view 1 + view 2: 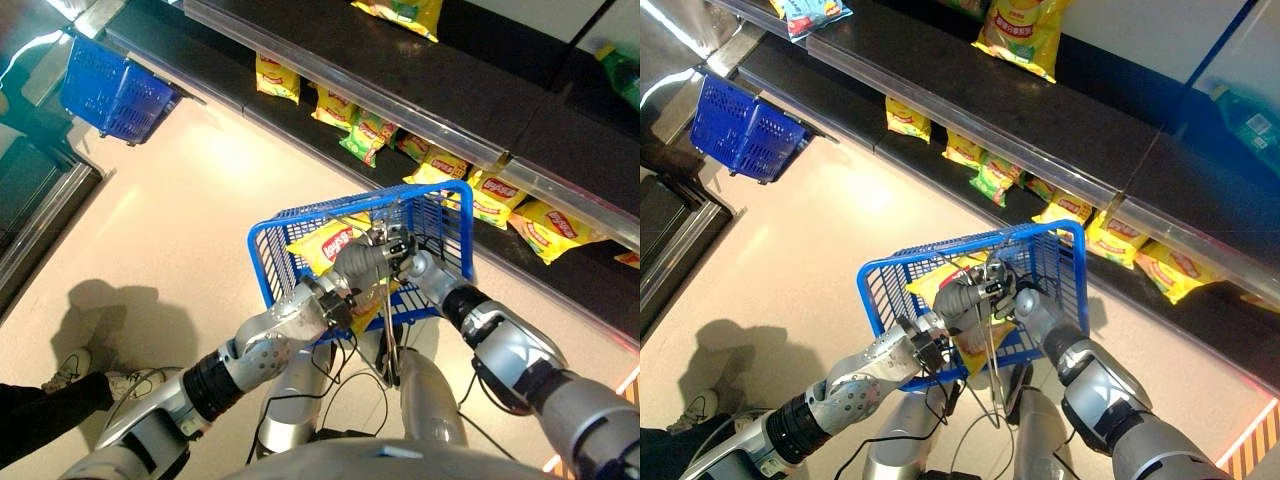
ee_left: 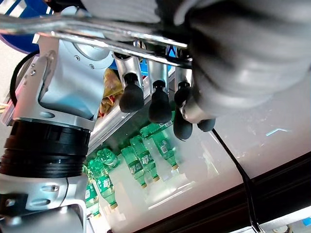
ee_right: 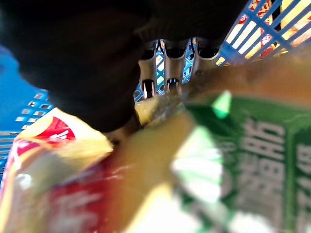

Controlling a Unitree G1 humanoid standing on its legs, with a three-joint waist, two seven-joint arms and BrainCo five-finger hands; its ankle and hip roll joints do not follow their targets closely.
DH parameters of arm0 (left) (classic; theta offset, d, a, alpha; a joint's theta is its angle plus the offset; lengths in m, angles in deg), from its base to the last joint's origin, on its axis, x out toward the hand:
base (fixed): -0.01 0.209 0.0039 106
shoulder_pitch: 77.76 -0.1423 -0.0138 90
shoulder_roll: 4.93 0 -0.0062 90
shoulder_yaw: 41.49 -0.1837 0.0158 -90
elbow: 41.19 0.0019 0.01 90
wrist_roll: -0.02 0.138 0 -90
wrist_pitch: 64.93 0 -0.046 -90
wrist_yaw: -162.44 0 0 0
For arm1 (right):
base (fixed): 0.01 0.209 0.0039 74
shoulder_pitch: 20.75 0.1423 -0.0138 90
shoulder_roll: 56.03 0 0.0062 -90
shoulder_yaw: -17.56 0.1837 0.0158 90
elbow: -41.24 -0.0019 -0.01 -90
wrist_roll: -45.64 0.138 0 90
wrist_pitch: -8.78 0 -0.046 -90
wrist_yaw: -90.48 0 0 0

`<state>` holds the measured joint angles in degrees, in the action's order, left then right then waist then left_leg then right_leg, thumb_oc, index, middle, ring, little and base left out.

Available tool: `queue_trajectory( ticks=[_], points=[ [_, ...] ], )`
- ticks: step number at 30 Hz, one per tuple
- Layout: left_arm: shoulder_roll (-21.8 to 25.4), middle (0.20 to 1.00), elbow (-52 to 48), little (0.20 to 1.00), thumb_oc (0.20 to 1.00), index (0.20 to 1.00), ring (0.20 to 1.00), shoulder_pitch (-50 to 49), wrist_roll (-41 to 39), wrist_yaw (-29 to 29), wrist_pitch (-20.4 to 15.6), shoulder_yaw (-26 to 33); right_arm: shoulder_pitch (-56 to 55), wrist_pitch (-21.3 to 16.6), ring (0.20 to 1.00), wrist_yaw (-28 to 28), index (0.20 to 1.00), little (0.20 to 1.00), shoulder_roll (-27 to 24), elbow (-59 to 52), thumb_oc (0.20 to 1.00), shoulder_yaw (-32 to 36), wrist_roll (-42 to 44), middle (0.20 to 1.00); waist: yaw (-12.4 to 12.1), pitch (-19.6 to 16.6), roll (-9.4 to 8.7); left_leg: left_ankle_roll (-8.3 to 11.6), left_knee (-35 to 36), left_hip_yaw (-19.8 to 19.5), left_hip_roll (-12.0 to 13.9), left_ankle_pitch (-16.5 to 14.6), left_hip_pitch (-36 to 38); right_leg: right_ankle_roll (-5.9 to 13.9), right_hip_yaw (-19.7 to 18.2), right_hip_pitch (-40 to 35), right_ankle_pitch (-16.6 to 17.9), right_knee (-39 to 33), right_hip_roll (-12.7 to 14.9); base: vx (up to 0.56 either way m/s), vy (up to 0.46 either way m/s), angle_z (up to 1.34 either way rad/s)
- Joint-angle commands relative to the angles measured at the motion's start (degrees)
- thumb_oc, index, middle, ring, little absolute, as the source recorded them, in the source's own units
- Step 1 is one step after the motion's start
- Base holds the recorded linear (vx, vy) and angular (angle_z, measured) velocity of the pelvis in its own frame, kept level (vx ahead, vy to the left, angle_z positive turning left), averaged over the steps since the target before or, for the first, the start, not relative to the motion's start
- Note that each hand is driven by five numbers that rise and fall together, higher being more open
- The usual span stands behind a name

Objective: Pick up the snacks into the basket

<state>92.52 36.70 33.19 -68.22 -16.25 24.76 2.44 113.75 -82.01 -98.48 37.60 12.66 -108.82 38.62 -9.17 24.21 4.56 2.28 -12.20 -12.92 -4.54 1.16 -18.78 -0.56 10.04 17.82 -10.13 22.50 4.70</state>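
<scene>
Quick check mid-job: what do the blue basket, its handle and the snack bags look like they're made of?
Blue basket: looks like moulded plastic, an open lattice wall. Handle under the left hand: seemingly shiny metal wire. Snack bag: glossy printed film, crinkled and reflective.

We see the blue plastic basket [image 1: 275, 262] held up off the floor, just in front of the shelf [image 1: 420, 95]. Yellow snack bags [image 1: 325, 243] lie inside it, tilted, red logo up. More snacks [image 1: 278, 78], yellow and green, lie along the shelf's lower tier, beyond the basket.

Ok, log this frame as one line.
left hand: shut on basket handle | right hand: in blue basket, grip unclear | yellow snack bag: inside
</scene>
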Motion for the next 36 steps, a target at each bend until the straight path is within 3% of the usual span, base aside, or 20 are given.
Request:
queue_trajectory(
  ticks=[1,6,7,11,12,14,15,19,20,22,26,27,29,30,31,33,36],
  points=[
    [-6.8,0.200,-14.0,0.200,0.200,0.200,0.200,4.7,0.5,-3.2,-4.3,1.3,4.7,-0.7,1.000,-2.2,1.000,1.000,0.9,-1.3,1.000,2.3,3.0,1.000,-0.3,-0.3,-0.05,-1.09,-2.1,-0.1,-1.1,-1.7,-2.2,7.10,-1.2,-1.3,4.4,-2.8,3.7,0.00,0.000,0.00],
    [-6.8,0.200,-13.3,0.200,0.200,0.200,0.200,3.2,0.7,-3.1,-4.4,3.2,2.1,0.1,1.000,-3.3,1.000,1.000,0.3,-4.8,1.000,2.5,1.5,1.000,0.2,-0.4,-0.80,-1.08,-1.3,0.5,-0.7,-1.5,-1.6,7.15,-1.4,-1.5,5.0,-3.9,3.4,0.00,0.016,0.00],
    [-6.3,0.200,-13.0,0.200,0.200,0.200,0.200,1.6,1.1,-3.0,-4.8,5.3,-0.8,0.4,1.000,-3.7,1.000,1.000,-0.7,-11.8,1.000,2.1,-1.5,1.000,0.8,-1.2,-1.56,-1.08,0.0,1.1,-0.2,-1.3,-0.8,7.21,-1.8,-2.0,5.4,-5.4,3.1,0.01,0.031,-0.03],
    [-5.4,0.200,-12.7,0.200,0.200,0.200,0.200,-1.3,1.7,-3.0,-5.3,9.1,-6.6,0.9,1.000,-3.4,1.000,1.000,-3.6,-22.4,1.000,3.1,-4.9,1.000,1.5,-2.4,-2.69,-1.11,1.8,1.9,0.4,-1.0,0.4,7.39,-2.3,-2.7,6.0,-7.2,2.7,0.03,0.016,-0.08],
    [-4.1,0.200,-10.7,0.200,0.200,0.200,0.200,-6.0,2.8,-3.1,-6.4,15.2,-15.4,-0.3,1.000,-2.2,1.000,1.000,-10.1,-35.4,1.000,7.2,-9.1,1.000,3.1,-4.6,-4.29,-1.28,3.7,2.6,0.9,-0.8,1.6,7.63,-2.9,-3.8,6.6,-9.1,2.5,0.05,0.002,-0.11],
    [-4.2,0.200,-10.7,0.200,0.200,0.200,0.200,-6.2,2.8,-3.1,-6.4,15.1,-15.8,-0.1,1.000,-2.0,1.000,1.000,-10.3,-35.8,1.000,7.3,-9.2,1.000,3.0,-4.7,-4.25,-1.28,3.8,2.6,0.9,-0.7,1.7,7.63,-2.9,-3.9,6.7,-9.2,2.5,0.06,0.015,-0.18],
    [-3.5,0.200,-7.5,0.200,0.200,0.200,0.200,-10.9,4.9,-3.4,-7.9,20.9,-23.8,-3.0,1.000,-1.8,1.000,1.000,-15.1,-43.7,1.000,12.0,-10.3,1.000,4.3,-6.3,-5.43,-1.51,5.8,3.9,1.4,-0.6,3.7,7.93,-3.8,-5.3,7.1,-11.2,2.1,0.08,0.040,-0.21],
    [-3.6,0.200,-2.5,0.200,0.200,0.200,0.200,-16.6,7.7,-3.8,-9.4,27.3,-33.1,-6.8,1.000,0.4,1.000,1.000,-18.8,-49.8,1.000,17.0,-9.1,1.000,5.5,-9.6,-6.51,-1.67,8.4,5.8,1.9,-0.2,6.0,8.39,-5.2,-6.8,8.5,-14.5,1.6,0.10,0.032,-0.36],
    [-5.7,0.200,8.4,0.200,0.200,0.200,0.200,-21.6,10.6,-3.0,-11.1,33.7,-40.8,-10.3,1.000,-0.3,1.000,1.000,-20.3,-51.9,1.000,22.6,-8.0,1.000,7.1,-12.3,-7.14,-1.83,10.3,7.8,2.3,-0.4,8.7,8.79,-7.2,-8.6,9.7,-17.1,1.2,0.10,0.030,-0.29],
    [-5.8,0.200,10.0,0.200,0.200,0.200,0.200,-22.6,11.0,-3.1,-11.3,35.0,-42.4,-10.8,1.000,0.0,1.000,1.000,-20.6,-51.5,1.000,23.4,-8.0,1.000,7.1,-13.0,-7.11,-1.88,11.0,8.5,2.5,-0.4,9.8,8.85,-7.8,-9.3,9.9,-17.8,1.2,0.09,0.027,-0.53],
    [-8.3,0.200,28.8,0.200,0.200,0.200,0.200,-24.8,21.5,-0.3,-12.8,42.4,-48.6,-11.8,1.000,-1.8,1.000,1.000,-18.3,-45.6,1.000,26.7,-7.9,1.000,8.9,-16.1,-7.27,-2.07,12.5,11.4,2.9,-1.2,13.5,8.98,-11.0,-10.9,10.3,-18.5,0.5,0.08,0.025,-0.51],
    [-8.3,0.200,28.8,0.200,0.200,0.200,0.200,-24.8,21.5,-0.3,-12.8,42.3,-48.6,-11.8,1.000,-1.8,1.000,1.000,-18.3,-45.6,1.000,26.7,-7.9,1.000,8.8,-16.1,-7.27,-2.07,12.5,11.4,2.9,-1.2,13.5,8.98,-11.1,-10.9,10.3,-18.5,0.4,0.06,0.015,-0.53],
    [-9.6,0.200,39.6,0.200,0.200,0.200,0.200,-24.0,26.3,1.0,-12.6,44.5,-49.8,-11.3,1.000,-3.0,1.000,1.000,-15.1,-37.3,1.000,27.5,-4.3,1.000,9.5,-16.9,-7.22,-2.09,12.1,12.2,2.9,-1.7,14.4,9.00,-12.0,-11.5,10.4,-18.4,0.3,0.04,0.011,-0.36],
    [-9.6,0.200,39.7,0.200,0.200,0.200,0.200,-23.9,26.4,0.9,-12.7,44.5,-49.7,-11.3,1.000,-3.0,1.000,1.000,-15.1,-37.2,1.000,27.4,-4.3,1.000,9.5,-16.8,-7.23,-2.09,12.1,12.3,2.9,-1.7,14.4,9.01,-12.1,-11.5,10.3,-18.4,0.2,0.07,0.015,-0.12],
    [-10.1,0.200,48.8,0.200,0.200,0.200,0.200,-23.2,30.5,1.5,-12.6,46.1,-50.0,-11.2,1.000,-2.8,1.000,1.000,-13.9,-30.1,1.000,26.6,-3.4,1.000,10.0,-17.6,-7.02,-2.09,11.9,13.1,3.1,-2.3,15.3,8.97,-12.9,-12.1,10.3,-18.5,0.1,0.05,0.015,-0.09],
    [-10.4,0.200,57.1,0.200,0.200,0.200,0.200,-22.8,35.6,2.7,-12.6,47.0,-49.6,-10.5,1.000,-3.3,1.000,1.000,-11.2,-20.0,1.000,27.6,0.8,1.000,10.5,-18.0,-6.82,-2.11,11.6,13.9,3.2,-2.8,16.1,8.94,-13.7,-12.5,10.3,-18.5,-0.1,0.05,0.013,-0.20],
    [-11.9,0.200,66.6,0.200,0.200,0.200,0.200,-22.1,37.1,3.5,-11.5,48.6,-49.0,-9.7,1.000,-3.1,1.000,1.000,-7.1,-7.9,1.000,31.2,11.0,1.000,11.2,-19.1,-6.44,-2.07,11.8,14.8,3.5,-3.2,17.4,8.80,-14.4,-13.3,10.2,-18.7,-0.3,0.05,0.001,-0.32]
  ],
)
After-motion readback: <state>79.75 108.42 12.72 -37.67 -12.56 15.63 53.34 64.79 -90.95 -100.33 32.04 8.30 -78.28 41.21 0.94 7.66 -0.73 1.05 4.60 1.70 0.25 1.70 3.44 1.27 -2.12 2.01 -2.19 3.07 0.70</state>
